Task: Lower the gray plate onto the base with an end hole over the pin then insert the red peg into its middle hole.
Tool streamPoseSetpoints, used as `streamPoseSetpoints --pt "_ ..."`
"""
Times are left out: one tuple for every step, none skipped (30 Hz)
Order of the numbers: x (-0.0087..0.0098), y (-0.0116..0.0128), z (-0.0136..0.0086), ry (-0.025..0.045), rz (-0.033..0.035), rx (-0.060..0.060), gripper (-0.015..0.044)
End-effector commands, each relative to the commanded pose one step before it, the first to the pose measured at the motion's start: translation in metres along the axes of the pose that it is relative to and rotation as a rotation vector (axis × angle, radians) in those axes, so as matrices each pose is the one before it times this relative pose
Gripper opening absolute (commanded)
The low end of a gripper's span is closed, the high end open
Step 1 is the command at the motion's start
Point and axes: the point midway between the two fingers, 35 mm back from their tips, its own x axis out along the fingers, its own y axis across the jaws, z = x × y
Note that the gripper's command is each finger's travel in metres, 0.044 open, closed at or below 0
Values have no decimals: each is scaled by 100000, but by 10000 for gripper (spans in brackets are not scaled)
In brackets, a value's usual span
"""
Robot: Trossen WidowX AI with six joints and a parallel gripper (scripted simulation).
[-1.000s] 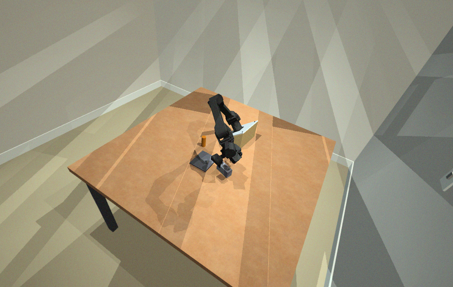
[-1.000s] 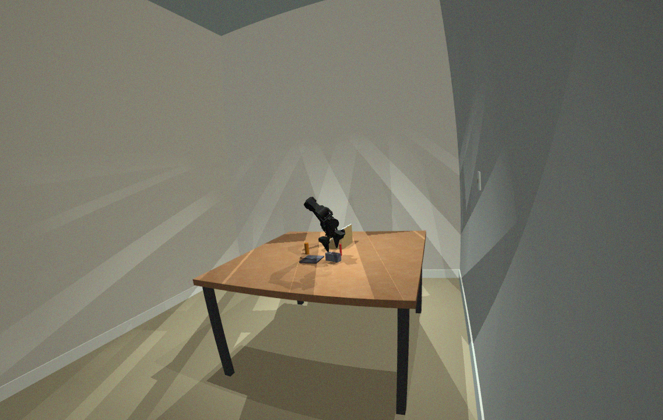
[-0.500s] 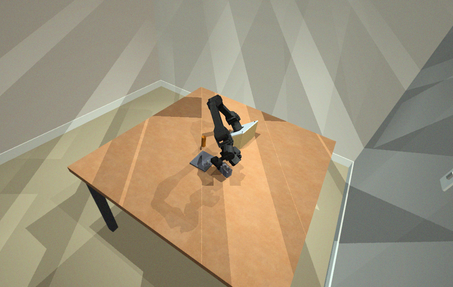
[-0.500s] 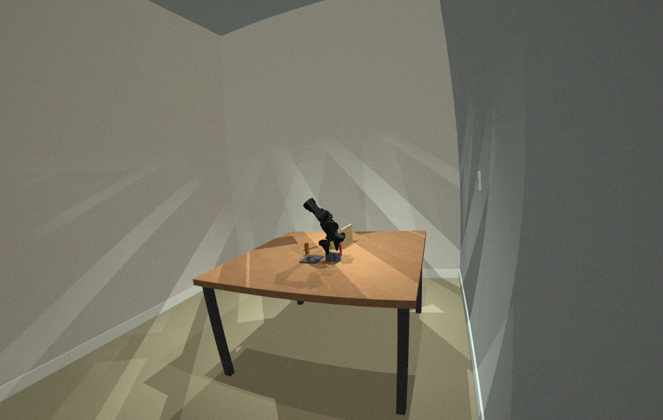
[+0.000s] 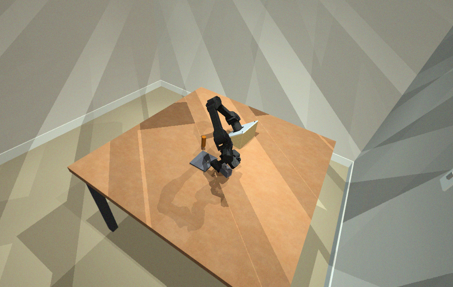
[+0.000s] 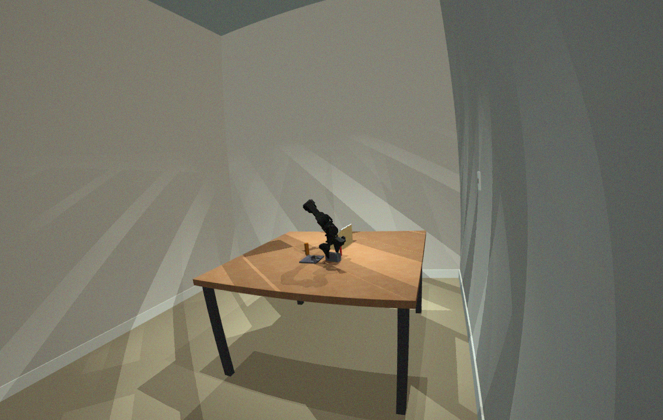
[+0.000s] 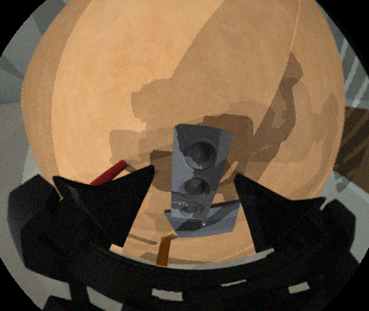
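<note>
My gripper (image 7: 196,174) is open and empty, pointing down at the gray plate (image 5: 226,172) (image 6: 332,257) (image 7: 181,173). In the wrist view its fingers stand either side of the plate without clasping it; their exact height is unclear. The plate is a thick gray block with three holes facing up, resting on the table beside the base. The thin gray base (image 5: 198,162) (image 6: 308,259) (image 7: 220,227) lies flat, with a small pin (image 7: 204,224) standing from it. The red peg (image 6: 340,251) (image 7: 111,173) stands behind the plate; the arm hides it in the top view.
An orange cylinder (image 5: 203,142) (image 6: 306,249) (image 7: 163,252) stands upright behind the base. The arm rises from a wedge-shaped mount (image 5: 245,139) (image 6: 347,234) farther back on the wooden table (image 5: 185,199) (image 6: 375,271).
</note>
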Motion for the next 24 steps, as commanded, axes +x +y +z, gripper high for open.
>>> streamPoseSetpoints --pt "985 199 -58 1095 365 -823 440" --pt "161 4 -6 16 -10 7 440" --pt "161 5 -6 16 -10 7 440" --pt "161 6 -7 17 -10 7 440" --pt "161 6 -8 17 -9 7 440" --pt "160 7 -8 18 -9 7 440" --pt "160 8 -9 19 -9 7 440" --pt "160 8 -9 19 -9 7 440" --pt "127 7 -8 16 -7 6 440" --pt "76 5 -5 10 -4 3 440" --pt "25 2 -2 3 -1 1 440" --pt "0 0 0 0 0 0 414" --pt "0 0 0 0 0 0 387" --pt "0 0 0 0 0 0 361" --pt "0 0 0 0 0 0 335" --pt "0 0 0 0 0 0 309" --pt "0 0 0 0 0 0 282" --pt "0 0 0 0 0 0 256" --pt "0 0 0 0 0 0 230" --pt "0 0 0 0 0 0 204" --pt "0 0 0 0 0 0 177" --pt "0 0 0 0 0 0 151" --pt "0 0 0 0 0 0 145" --pt "0 0 0 0 0 0 138"
